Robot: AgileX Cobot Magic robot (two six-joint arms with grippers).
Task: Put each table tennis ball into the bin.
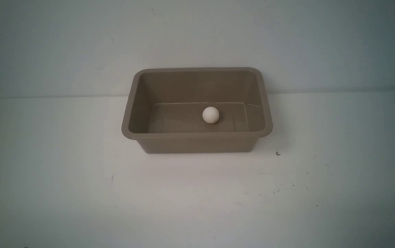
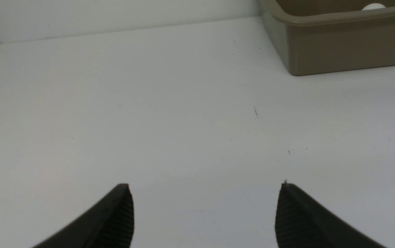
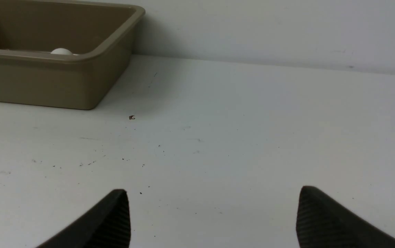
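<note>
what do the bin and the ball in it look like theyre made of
Bin: likely moulded plastic, taupe, smooth with a slight sheen; rounded corners, flared rim. Ball: probably thin celluloid-type plastic, matte white, no glare.

My left hand [image 2: 204, 215] and right hand [image 3: 213, 218] showed black, tapered fingers [image 2: 114, 220] with what looked like ribbed inner pads.

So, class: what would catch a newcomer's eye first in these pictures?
The taupe bin stands alone mid-table against the wall. One white ball lies on its floor, right of centre. Around it the white table shows only dark specks, and both wrist views show an open, empty pincer.
</note>
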